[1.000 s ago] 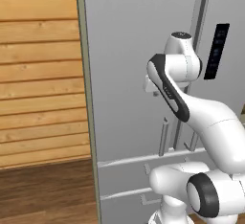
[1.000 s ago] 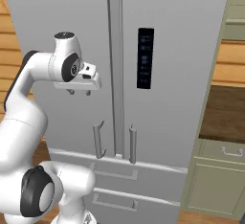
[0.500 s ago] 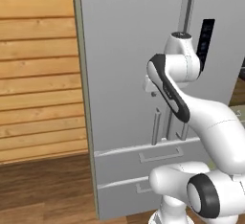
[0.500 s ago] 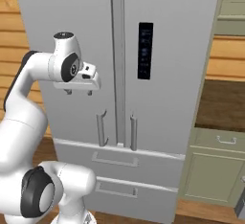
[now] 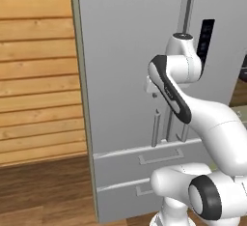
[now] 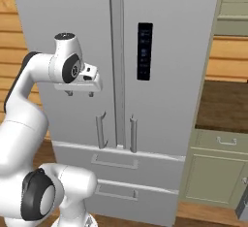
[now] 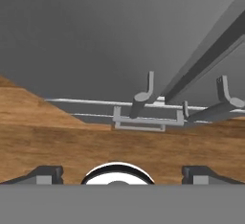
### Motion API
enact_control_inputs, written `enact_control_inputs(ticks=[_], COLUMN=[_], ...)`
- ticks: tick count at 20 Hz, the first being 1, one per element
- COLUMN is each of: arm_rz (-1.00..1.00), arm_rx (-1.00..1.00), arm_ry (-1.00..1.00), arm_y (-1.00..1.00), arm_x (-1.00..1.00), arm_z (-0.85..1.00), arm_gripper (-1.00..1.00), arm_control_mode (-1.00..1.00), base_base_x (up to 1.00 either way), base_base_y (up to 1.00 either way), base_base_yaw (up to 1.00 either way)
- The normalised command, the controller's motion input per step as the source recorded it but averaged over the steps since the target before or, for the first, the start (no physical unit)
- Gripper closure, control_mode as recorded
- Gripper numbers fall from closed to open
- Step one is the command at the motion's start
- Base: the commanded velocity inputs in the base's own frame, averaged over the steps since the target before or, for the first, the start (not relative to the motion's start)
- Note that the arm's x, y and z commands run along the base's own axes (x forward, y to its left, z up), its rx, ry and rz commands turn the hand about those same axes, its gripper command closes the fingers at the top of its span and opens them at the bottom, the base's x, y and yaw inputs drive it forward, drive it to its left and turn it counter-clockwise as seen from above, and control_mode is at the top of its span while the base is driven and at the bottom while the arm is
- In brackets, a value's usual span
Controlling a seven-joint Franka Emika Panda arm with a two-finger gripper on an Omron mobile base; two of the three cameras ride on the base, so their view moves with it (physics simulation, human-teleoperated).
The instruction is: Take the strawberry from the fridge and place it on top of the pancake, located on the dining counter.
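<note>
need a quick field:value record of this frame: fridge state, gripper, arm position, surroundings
fridge: both upper doors shut, both drawers shut
door handles: two bar handles flanking the centre seam, untouched
control panel: black, on the right door
gripper: open, empty, pointing down, in front of the left door and above its handle
fingers: spread wide, nothing between them
strawberry: hidden, fridge closed
wood plank wall: left of fridge
green cabinet: right of fridge
task step: door not yet opened

The fridge (image 6: 160,51) stands tall and light grey, its 2 upper doors shut, 2 bar handles flanking the centre seam, 2 closed drawers below, and a black control panel on the right door.
</note>
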Motion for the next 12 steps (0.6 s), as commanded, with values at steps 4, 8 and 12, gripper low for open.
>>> enact_control_inputs(ticks=[4, 8, 12], arm_rz=[0.00, 0.00, 0.00], arm_rx=[0.00, 0.00, 0.00], arm_ry=[0.00, 0.00, 0.00], arm_y=[0.00, 0.00, 0.00], arm_x=[0.00, 0.00, 0.00], arm_z=[0.00, 0.00, 0.00], arm_gripper=[-1.00, -1.00, -1.00], arm_control_mode=[1.00, 1.00, 1.00], base_base_x=[-0.05, -0.13, -0.02], base_base_y=[-0.58, -0.50, -0.43], base_base_yaw=[-0.01, -0.04, -0.03])
